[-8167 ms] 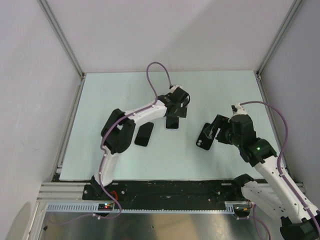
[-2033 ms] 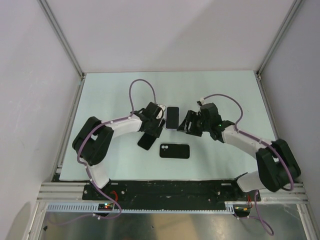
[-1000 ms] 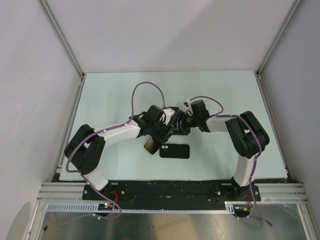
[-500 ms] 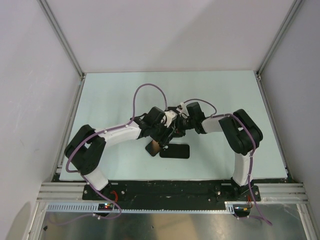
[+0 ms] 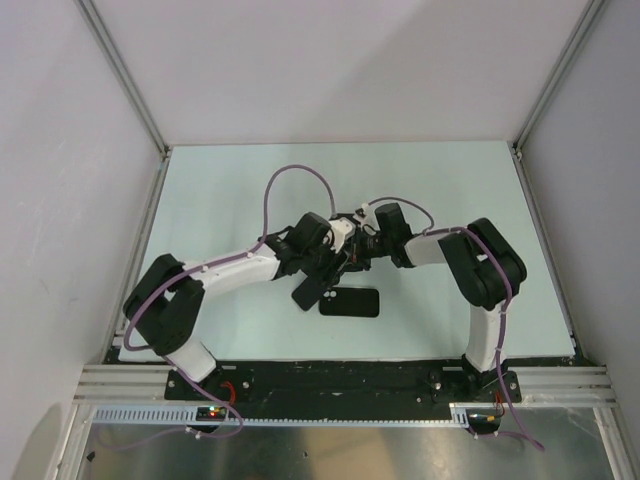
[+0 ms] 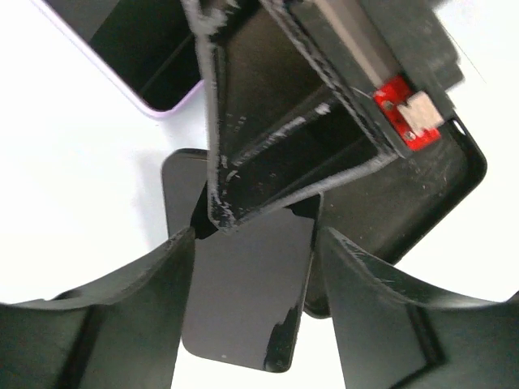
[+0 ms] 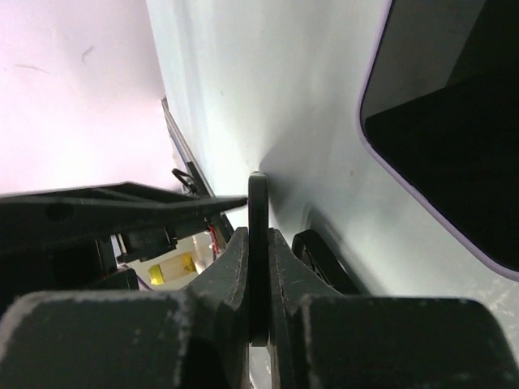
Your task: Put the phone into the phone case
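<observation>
Left wrist view: where's the phone [image 6: 243, 312]?
– Straddled by your spread left end effector [image 6: 255, 243]; right end effector [image 7: 258, 235] pinches its 12 o'clock end. Phone case [image 6: 422, 203] at 3 o'clock. Stiff, slick: I'd grip its long edges.

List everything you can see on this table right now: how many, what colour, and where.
lavender phone: one, lavender-edged, flat at table centre
black phone: one, black, centre, by the case's end
case: one, black, flat, nearer the arm bases
table: one, pale green, underneath
cables: two, purple, looping over the arms
left gripper: one, black, straddling the black phone, grip unclear
right gripper: one, black, shut on the black phone's edge
</observation>
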Tool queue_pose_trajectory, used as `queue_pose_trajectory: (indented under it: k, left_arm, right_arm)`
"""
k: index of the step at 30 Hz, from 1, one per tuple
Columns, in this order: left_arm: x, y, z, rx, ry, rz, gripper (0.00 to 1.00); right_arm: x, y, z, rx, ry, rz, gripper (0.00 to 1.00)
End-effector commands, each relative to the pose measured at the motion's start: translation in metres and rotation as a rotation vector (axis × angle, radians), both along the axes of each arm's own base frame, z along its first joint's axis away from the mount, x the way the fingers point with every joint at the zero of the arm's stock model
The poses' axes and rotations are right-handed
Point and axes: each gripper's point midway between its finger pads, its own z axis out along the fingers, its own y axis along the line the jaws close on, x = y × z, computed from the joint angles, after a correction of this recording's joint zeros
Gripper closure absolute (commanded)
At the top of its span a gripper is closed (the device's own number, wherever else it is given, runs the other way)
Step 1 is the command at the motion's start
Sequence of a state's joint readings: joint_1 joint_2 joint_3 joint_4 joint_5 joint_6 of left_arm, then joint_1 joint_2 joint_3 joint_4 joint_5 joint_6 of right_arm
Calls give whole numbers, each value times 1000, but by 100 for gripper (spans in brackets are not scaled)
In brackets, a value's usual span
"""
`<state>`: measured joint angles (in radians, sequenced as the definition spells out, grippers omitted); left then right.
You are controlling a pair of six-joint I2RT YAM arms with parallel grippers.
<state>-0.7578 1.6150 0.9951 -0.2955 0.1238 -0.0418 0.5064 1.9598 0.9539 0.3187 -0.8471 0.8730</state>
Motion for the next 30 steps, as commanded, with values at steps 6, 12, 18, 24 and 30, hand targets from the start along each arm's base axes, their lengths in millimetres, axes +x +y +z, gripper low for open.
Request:
queue_pose_trajectory:
  k: [6, 12, 18, 24, 30]
  left_arm:
    - [15, 7, 59, -147, -123, 192, 17]
    - [26, 50, 110, -294, -189, 468, 16]
    - [23, 92, 114, -368, -154, 682, 19]
    - [14, 97, 93, -357, -82, 742, 20]
    - [10, 92, 77, -352, -14, 753, 22]
  right_arm:
    - [0, 0, 38, 144, 16, -55, 100]
    - [1, -17, 54, 170, 81, -185, 100]
    - [-1, -39, 74, 207, 195, -351, 100]
    - [-10, -57, 77, 190, 290, -504, 100]
    - [-24, -80, 80, 169, 307, -636, 100]
